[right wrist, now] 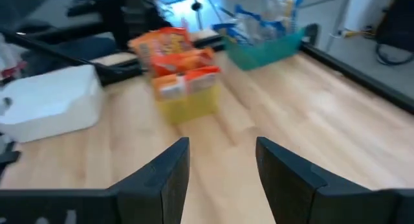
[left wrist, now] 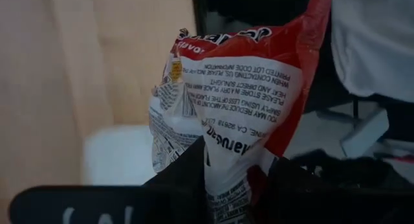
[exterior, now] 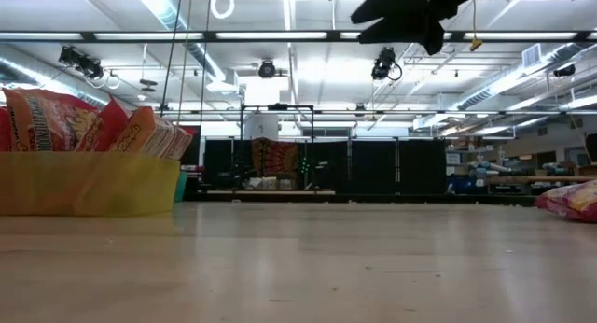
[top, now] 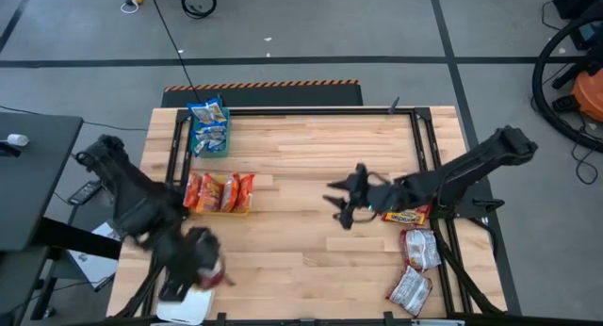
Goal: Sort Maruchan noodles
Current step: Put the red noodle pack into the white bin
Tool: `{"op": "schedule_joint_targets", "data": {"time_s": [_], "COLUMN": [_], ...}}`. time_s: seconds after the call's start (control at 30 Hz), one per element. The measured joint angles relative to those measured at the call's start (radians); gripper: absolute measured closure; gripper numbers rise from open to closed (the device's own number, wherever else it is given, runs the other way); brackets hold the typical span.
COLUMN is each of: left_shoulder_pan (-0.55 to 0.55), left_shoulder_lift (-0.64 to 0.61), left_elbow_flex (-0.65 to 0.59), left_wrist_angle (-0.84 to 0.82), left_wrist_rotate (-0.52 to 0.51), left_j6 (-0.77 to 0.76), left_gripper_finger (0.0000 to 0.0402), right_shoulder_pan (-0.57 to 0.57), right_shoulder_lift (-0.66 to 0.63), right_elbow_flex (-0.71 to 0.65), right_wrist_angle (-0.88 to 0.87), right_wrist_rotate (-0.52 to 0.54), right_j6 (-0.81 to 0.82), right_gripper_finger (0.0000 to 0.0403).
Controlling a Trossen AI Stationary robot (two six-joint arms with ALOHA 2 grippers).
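My left gripper [top: 205, 262] is over the table's near left corner, shut on a silver-white packet with red print [left wrist: 239, 101], above the white bin [top: 188, 304]. My right gripper [top: 341, 205] hovers open over the middle of the table and touches nothing; its fingers stand apart in the right wrist view [right wrist: 221, 166]. Orange-red packets [top: 219, 190] stand in the yellow bin [right wrist: 187, 101]. Blue-and-white packets [top: 209, 124] fill the teal bin [right wrist: 268, 46]. Three loose packets [top: 419, 249] lie flat near the table's right edge. My left gripper pinches the silver-white packet by one end [left wrist: 226, 179] between its two fingers [left wrist: 184, 175]. The rest of the packet sticks out past the fingertips, crinkled and lifted clear of the table. From which side the fingers come does not show.
The three bins sit along the table's left side: teal farthest, yellow in the middle, white [right wrist: 52, 111] nearest. A black frame [top: 419, 138] runs around the tabletop. One loose packet [exterior: 571, 200] shows at the low view's right edge. Bare wood lies between the bins and my right gripper.
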State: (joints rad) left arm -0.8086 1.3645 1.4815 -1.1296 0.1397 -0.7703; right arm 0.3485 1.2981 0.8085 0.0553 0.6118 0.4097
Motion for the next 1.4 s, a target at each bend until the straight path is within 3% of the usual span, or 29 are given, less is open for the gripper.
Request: {"op": "schedule_joint_targets", "data": {"time_s": [0.23,0.4,0.8,1.0,1.27,1.4], "left_shoulder_pan": [-0.269,-0.342,-0.287,-0.252,-0.257,-0.280], "left_shoulder_lift": [0.053,0.115,0.231,0.312,0.391,0.403], "left_elbow_flex": [0.001,0.001,0.001,0.000,0.000,0.000], "left_wrist_angle": [0.002,0.001,-0.040,-0.082,-0.046,0.013], "left_wrist_rotate": [-0.192,-0.181,-0.045,0.083,0.154,0.139], "left_j6": [-0.201,-0.290,-0.311,-0.350,-0.366,-0.363], "left_gripper_finger": [0.0309,0.0309,0.0321,0.0334,0.0336,0.0336], "right_shoulder_pan": [0.126,0.161,0.221,0.256,0.288,0.297], "right_shoulder_lift": [0.282,0.453,0.651,0.680,0.680,0.680], "right_elbow_flex": [0.134,0.284,0.535,0.546,0.546,0.546], "right_wrist_angle": [0.176,0.171,0.171,0.192,0.197,0.190], "right_wrist_rotate": [0.058,0.071,0.069,0.076,0.075,0.076], "right_j6": [-0.012,0.000,-0.025,-0.018,-0.036,-0.046], "right_gripper_finger": [0.0221,0.0221,0.0221,0.0221,0.0221,0.0221]}}
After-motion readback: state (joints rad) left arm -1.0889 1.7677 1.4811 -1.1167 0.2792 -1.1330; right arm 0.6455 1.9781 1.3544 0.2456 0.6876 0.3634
